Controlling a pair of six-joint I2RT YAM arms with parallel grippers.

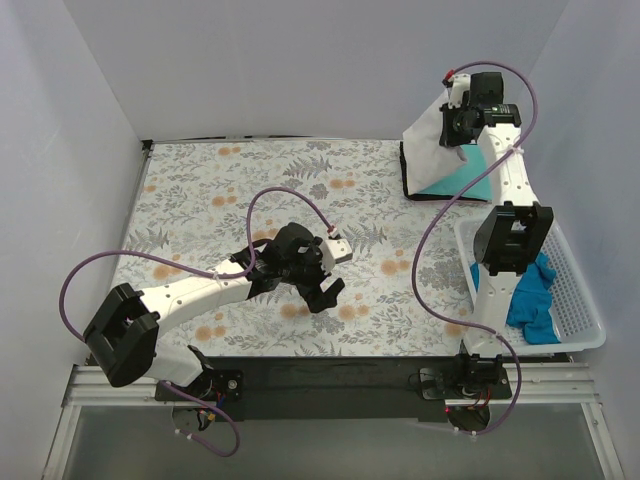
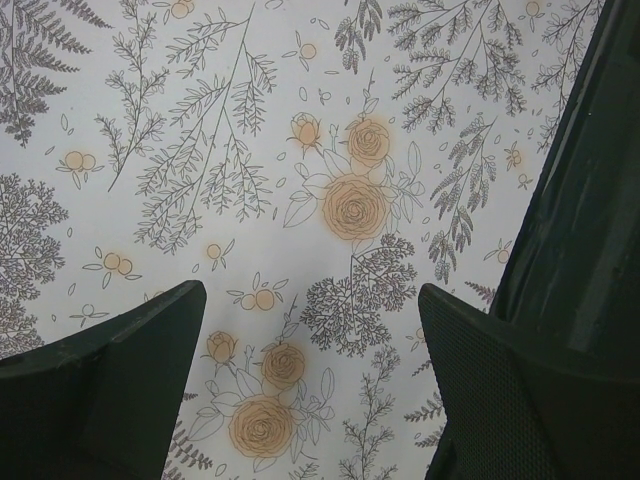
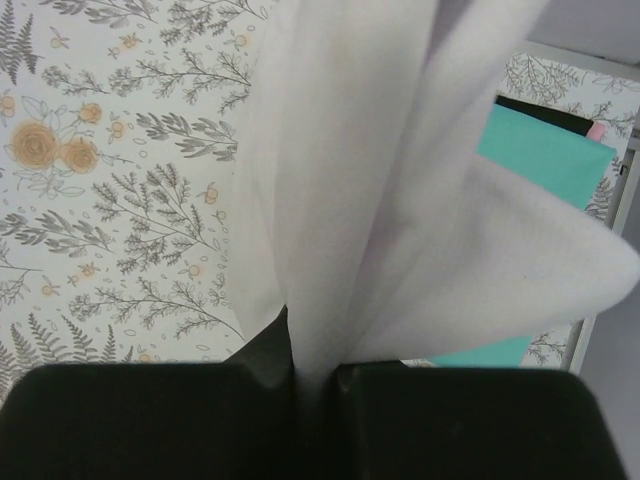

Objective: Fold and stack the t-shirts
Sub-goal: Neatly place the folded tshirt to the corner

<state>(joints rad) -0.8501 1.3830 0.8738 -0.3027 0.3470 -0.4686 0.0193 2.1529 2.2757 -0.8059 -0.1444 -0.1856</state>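
**Colleague:** What is your left side doing?

**Operator:** My left tool (image 1: 325, 292) hangs low over the floral table cloth (image 1: 250, 180) near the middle of the table. Its fingers are wide apart with nothing between them. Its wrist view shows only printed roses under the gap. I read that as parked out of the way, ready if a fold needs a second grip.

**Colleague:** And the shirts?

**Operator:** They are in the far right corner. My right tool (image 1: 458, 140) is raised there, clamped tight on a bunched edge of the white t-shirt (image 1: 428, 135). The shirt drapes down from the pinch like a tent. The wrist camera shows the cloth squeezed between the fingers and fanning out beyond them.

**Colleague:** Why hold it up like that?

**Operator:** I judge it is meant for the stack. A teal t-shirt (image 1: 460, 180) lies flat beneath it, on top of a dark t-shirt (image 1: 405, 175) whose edge shows along the left side. Holding the white one high stops it from dragging the pile askew. I cannot tell whether its lower hem touches the teal.

**Colleague:** Is anything left to fold?

**Operator:** Yes. Further right, a bright blue t-shirt (image 1: 530, 300) sits crumpled in the white lattice basket (image 1: 585, 320), beside my right arm. So I judge the task past halfway, with the white one not yet laid down.
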